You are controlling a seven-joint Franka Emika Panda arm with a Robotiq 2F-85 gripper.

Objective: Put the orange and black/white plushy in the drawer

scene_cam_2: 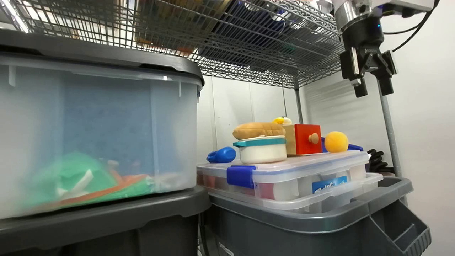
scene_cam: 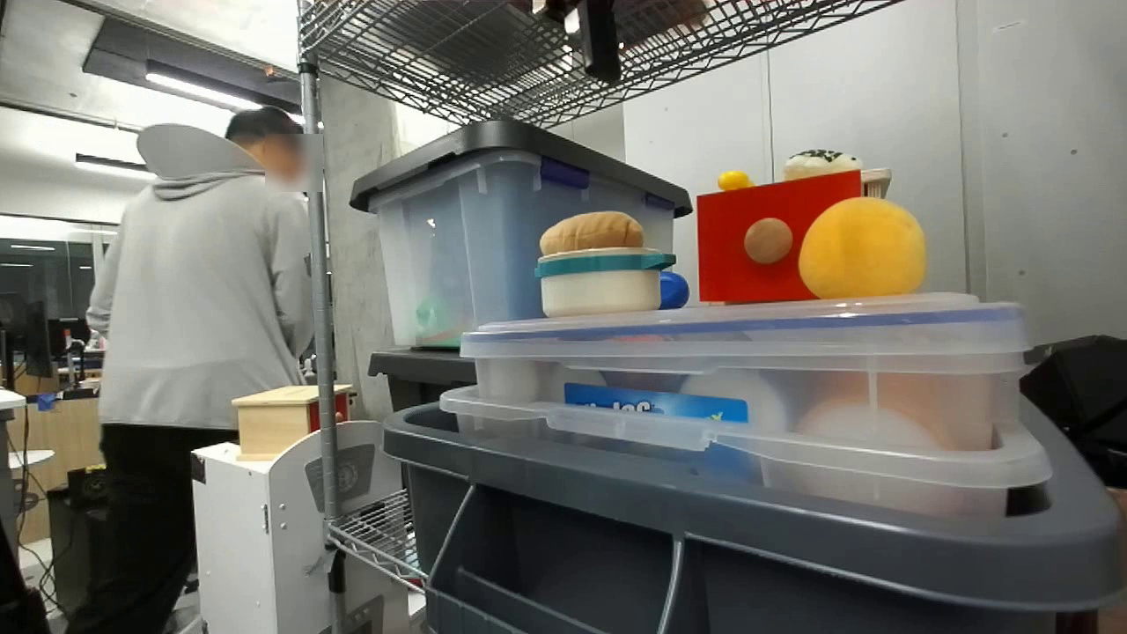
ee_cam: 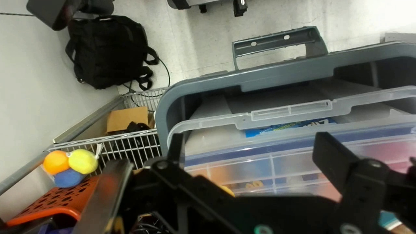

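Observation:
The orange plushy (scene_cam: 863, 249) is a round yellow-orange ball on the clear lid, in front of the drawer's right side. It also shows in an exterior view (scene_cam_2: 336, 142), and a yellow sliver of it peeks past the gripper in the wrist view (ee_cam: 227, 190). The drawer (scene_cam: 726, 264) has a red front with a round wooden knob. Its wooden side and red front (scene_cam_2: 304, 145) show too, and it looks shut. My gripper (scene_cam_2: 373, 89) hangs high above the plushy, fingers apart and empty. In the wrist view the fingers (ee_cam: 248, 139) are spread. Part of it (scene_cam: 601, 53) shows at the top.
A white pot (scene_cam: 600, 295) with a teal rim bears a tan bun (scene_cam: 592, 233); a blue item (scene_cam_2: 221, 155) lies beside it. Small toys sit on the drawer. A wire shelf (scene_cam_2: 227, 46) hangs above. A tall lidded bin (scene_cam_2: 106, 117) stands beside. A person (scene_cam: 198, 282) stands behind.

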